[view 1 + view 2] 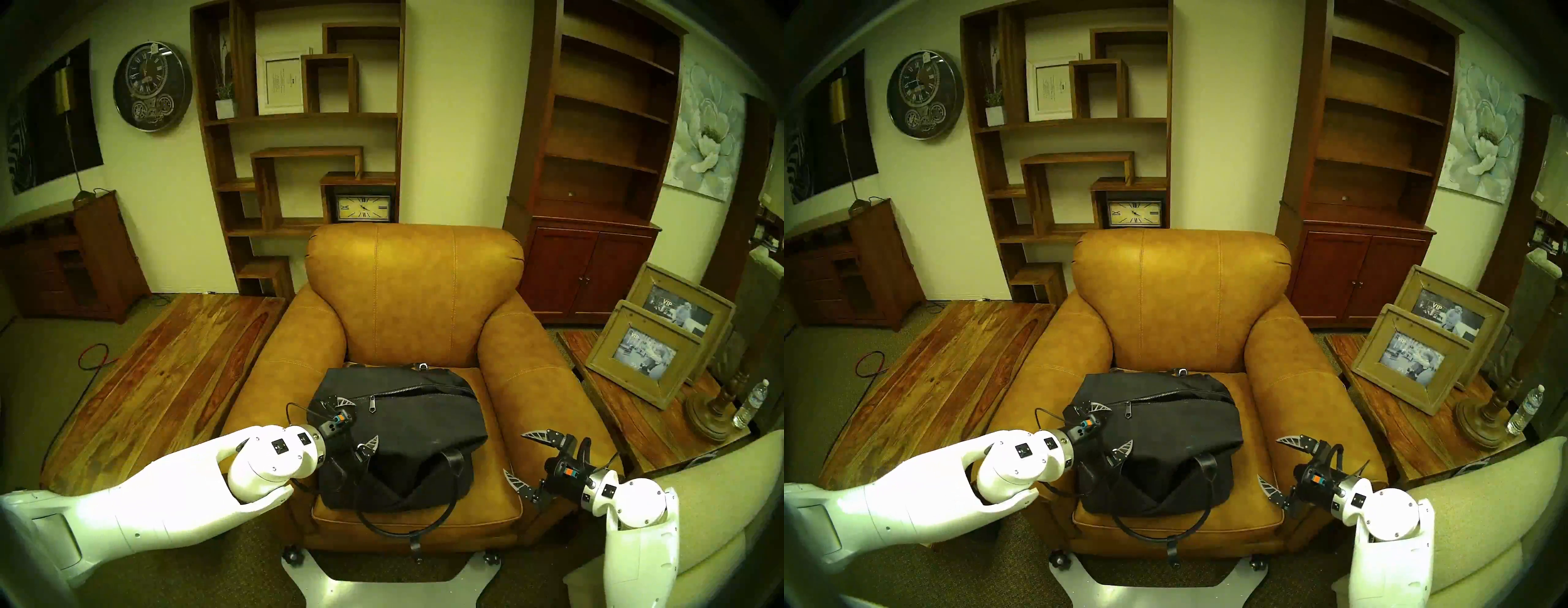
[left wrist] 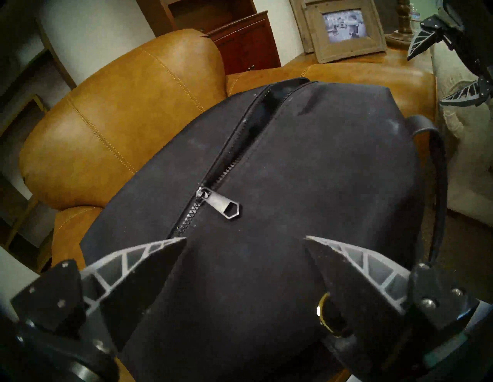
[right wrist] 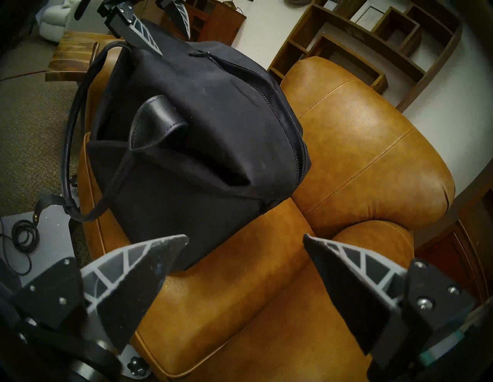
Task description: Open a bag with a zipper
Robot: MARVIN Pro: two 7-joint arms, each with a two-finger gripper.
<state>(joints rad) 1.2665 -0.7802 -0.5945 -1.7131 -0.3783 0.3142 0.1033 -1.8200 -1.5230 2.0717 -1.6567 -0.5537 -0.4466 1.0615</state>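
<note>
So far much of the opening looks done, though not all of it. The bag [image 1: 399,429], soft and black, sits on the seat cushion of a tan leather armchair [image 1: 413,297], with one loop handle [image 1: 407,526] drooping over the cushion's front edge. The zipper [image 2: 213,170] runs across the bag's top panel, and its metal pull tab [image 2: 222,209] lies flat on the cloth near the end closest to the left arm. In the left wrist view the teeth between the slider and the near end are meshed, while beyond the slider, toward the far end, the two sides stand apart with a dark gap between them. The left hand [image 2: 245,242] hovers just above the near end of the bag with its fingers spread wide and nothing between them, the pull tab a little ahead of it and untouched. The right hand [image 1: 524,460] is likewise spread and empty, over the seat by the armchair's arm, just beside the bag's other end but apart from it. By my reading, the rest is still to come: closing on the tab, steadying the bag, and drawing the slider along what is left of the zipper.
</note>
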